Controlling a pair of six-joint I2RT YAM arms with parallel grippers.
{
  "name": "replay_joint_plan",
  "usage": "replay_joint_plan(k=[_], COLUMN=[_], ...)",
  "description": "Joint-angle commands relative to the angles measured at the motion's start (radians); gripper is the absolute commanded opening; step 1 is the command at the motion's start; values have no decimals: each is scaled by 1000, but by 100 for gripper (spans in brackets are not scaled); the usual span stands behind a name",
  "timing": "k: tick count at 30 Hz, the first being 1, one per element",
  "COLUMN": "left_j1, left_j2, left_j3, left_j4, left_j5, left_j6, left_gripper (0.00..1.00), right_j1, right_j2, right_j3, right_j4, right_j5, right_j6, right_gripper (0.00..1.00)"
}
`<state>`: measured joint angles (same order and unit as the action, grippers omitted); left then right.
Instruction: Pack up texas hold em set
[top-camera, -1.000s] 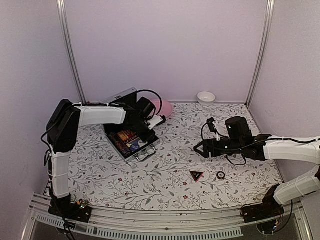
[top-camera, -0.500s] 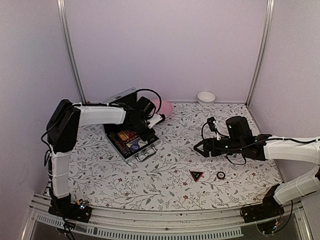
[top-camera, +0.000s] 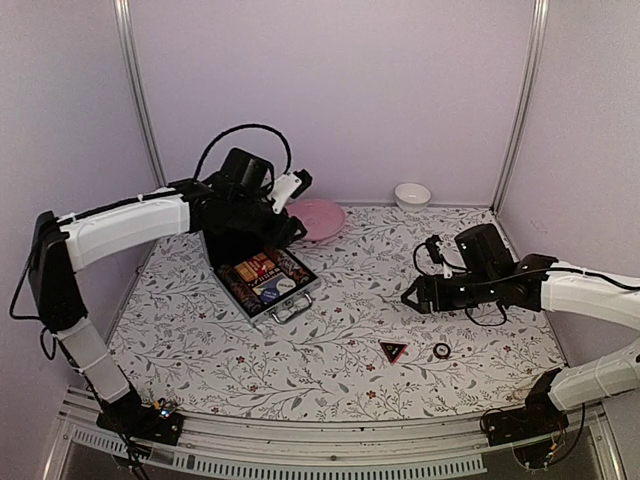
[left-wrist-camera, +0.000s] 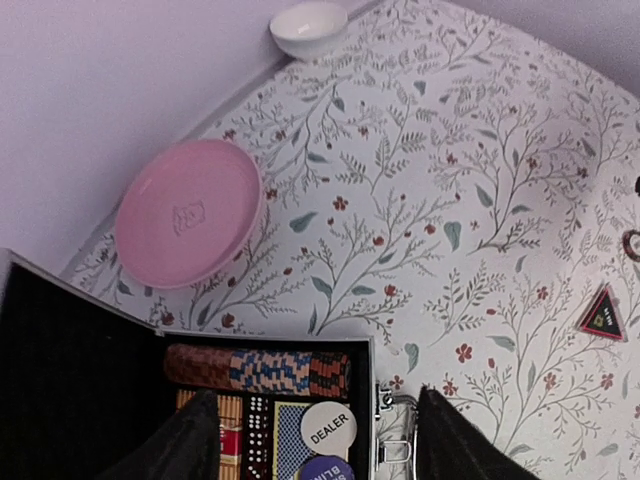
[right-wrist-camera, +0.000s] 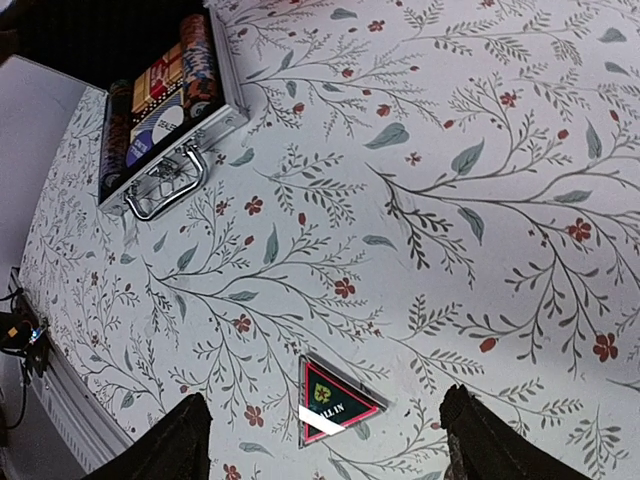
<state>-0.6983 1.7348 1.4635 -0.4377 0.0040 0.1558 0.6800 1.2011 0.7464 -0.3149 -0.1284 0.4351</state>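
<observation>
Soft, even light is filling the booth, tinting the walls (top-camera: 330, 90) pinkish; faint shadows are lying beneath the arms (top-camera: 130, 220). Wrist views are curving at the edges, near fingers (left-wrist-camera: 180, 445) blurring along the bottom.

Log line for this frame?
left gripper: open, above open case | right gripper: open, empty | triangle: on table, outside case

The top external camera looks down from above and behind onto the whole counter (top-camera: 340, 330). Both wrist cameras hang nearer and are angled down at it. All three views share the open case (top-camera: 297, 293) and the triangle (top-camera: 393, 351).
</observation>
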Motion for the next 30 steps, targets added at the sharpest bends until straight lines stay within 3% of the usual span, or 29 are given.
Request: replay_joint_plan(k=[1,5,12,30], left_j1=[26,128,326,339], left_j2=[-202,-354,-482,-490], left_j3=[-123,-246,-381,-384], left_j4=[166,262,292,261], left_j5=[39,117,150,116], left_j6=[-83,-159,-214,-200], left_gripper=[74,85,87,88], right_j1=[-4,-5,-8,-4], right_j2=[-5,47,135,292], right_j3=[51,64,47,45], right_j4=[-270,-420,-490,-445], right_j5=[75,139,185,164], right_j6=[139,232,338,329], right_gripper=[80,80,75,61])
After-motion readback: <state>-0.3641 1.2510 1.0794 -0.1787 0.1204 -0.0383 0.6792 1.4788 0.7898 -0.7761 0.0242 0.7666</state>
